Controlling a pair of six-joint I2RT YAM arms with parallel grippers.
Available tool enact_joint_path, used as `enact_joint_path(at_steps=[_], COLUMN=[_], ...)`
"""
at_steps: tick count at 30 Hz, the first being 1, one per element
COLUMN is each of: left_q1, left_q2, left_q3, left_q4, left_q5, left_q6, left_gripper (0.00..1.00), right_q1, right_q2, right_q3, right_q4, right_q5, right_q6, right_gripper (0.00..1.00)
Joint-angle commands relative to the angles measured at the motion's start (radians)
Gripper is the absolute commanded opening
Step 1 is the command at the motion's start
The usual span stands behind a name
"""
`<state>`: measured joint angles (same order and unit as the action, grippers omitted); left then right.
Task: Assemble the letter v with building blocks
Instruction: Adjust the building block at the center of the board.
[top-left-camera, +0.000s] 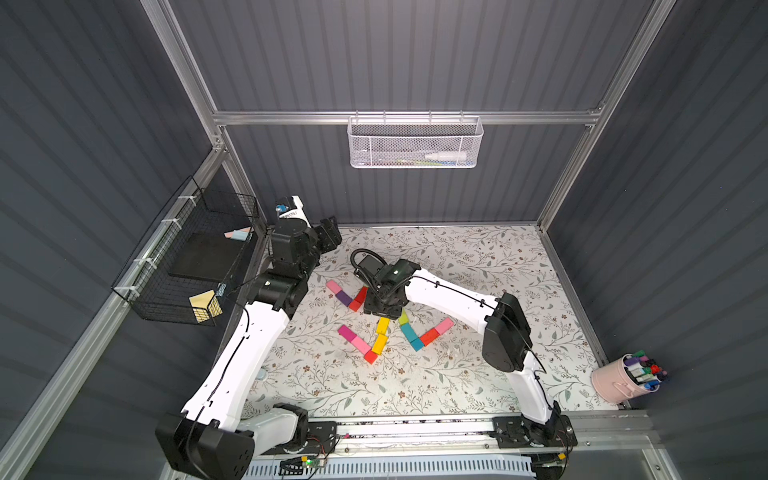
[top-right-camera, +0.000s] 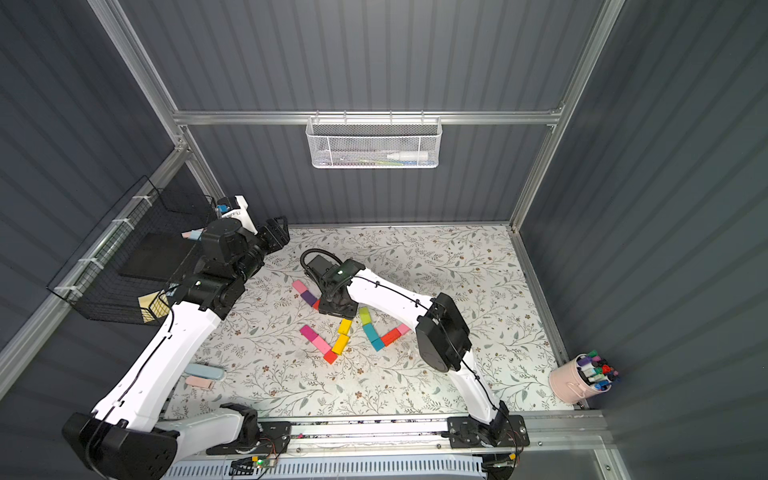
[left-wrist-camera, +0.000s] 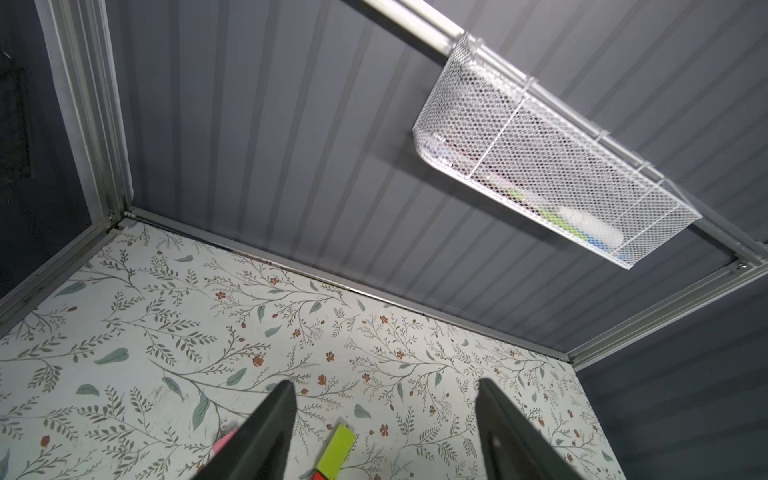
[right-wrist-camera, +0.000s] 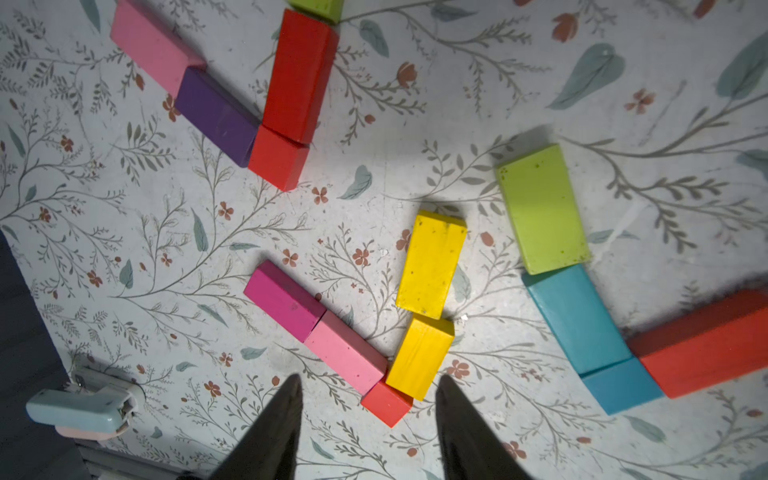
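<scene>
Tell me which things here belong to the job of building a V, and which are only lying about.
Job: blocks, laid in three V shapes.

Lying about: cases, marker cup, sticky notes, white basket, black basket.

Right gripper (top-right-camera: 338, 309): pointing down over the floral mat (top-right-camera: 436, 257); jaws hidden beneath its own body
Purple block (top-right-camera: 308, 297): just beside the right gripper, on the side facing the left gripper (top-right-camera: 279, 230); pink block (top-right-camera: 299, 286) touching its outer end
Yellow blocks (top-right-camera: 343, 334): just below that gripper; one arm of a V
Lime block (top-right-camera: 365, 316): just beside the right gripper; heads a second V
Left gripper: jaws apart, empty; well apart from every block
</scene>
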<state>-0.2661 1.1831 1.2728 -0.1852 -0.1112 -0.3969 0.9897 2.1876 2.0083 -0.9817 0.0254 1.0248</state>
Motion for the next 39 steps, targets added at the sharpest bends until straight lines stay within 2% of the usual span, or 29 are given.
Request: enact_joint_path(at_steps=[1,8,11,32,39], left_q1=[0.008,0.006,0.005,0.005,0.005], left_q2=[-0.029,-0.028,-0.036,-0.016,-0.016], left_q3=[-0.004,-0.034,-0.048,-0.079,-0.088], left_q4=[0.038,0.049,0.053,0.069,0.072], left_q5=[0.003,-0.014,-0.01,-0.008,-0.01], left_q6=[0.05,0.088,0.086,0.094,0.095], left_gripper=[0.7,0.71,0.7,0.7,0.7], right_q1=[-0.005,-0.008,-0.023,-0.043,-0.049], right_q2=[0.061,0.112,0.141,0.219,0.216], right_q3=[-0.008,0.003,0.004,0.047,0.012], right_q4=[-0.066,-0.074,-0.076,-0.038,-0.023], right_q5=[0.054,0.057,0.02,-0.055,-0.077], right_q6=[0.106,0.137,0.145,0.085,0.097], right_gripper=[0.52,0.5,0.5,0.5,0.42])
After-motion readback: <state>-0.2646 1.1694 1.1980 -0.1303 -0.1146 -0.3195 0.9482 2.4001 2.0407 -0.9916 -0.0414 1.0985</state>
